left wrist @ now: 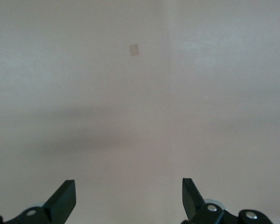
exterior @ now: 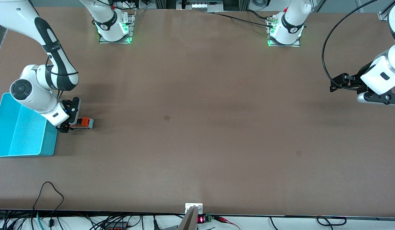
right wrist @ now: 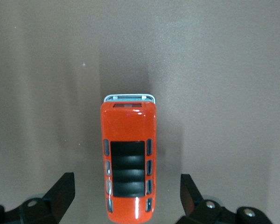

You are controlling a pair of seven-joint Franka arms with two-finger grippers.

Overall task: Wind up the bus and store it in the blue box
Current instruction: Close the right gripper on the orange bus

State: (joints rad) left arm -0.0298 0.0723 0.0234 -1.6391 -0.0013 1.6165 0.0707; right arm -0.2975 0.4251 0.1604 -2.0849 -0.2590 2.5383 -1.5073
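**Right gripper low at the toy bus, left arm waiting aside**

While the orange toy bus [exterior: 84, 122] stands on its wheels on the brown table [exterior: 197, 127], the right gripper [exterior: 67, 123] is low at one end of it, toward the right arm's end of the table. In the right wrist view the bus [right wrist: 129, 168] shows its dark roof panel and its grey-white end, and it lies in the middle between the two black fingers [right wrist: 60, 193]. The fingers stand wide apart, with a clear gap of table on each side of the bus, so they do not touch it and nothing is held.

The light-blue box [exterior: 49, 145] sits just beside the bus, closer to the right arm's edge of the table, and it reaches nearer to the front camera than the bus does. Part of its rim is covered by the right arm. The bus is outside the box, on the bare table.

The left gripper [exterior: 339, 83] waits in the air over the left arm's end of the table, well apart from the bus and the box. Its fingers [left wrist: 63, 198] are also fully spread and empty; the left wrist view shows only the table surface with a small pale mark [left wrist: 134, 49].
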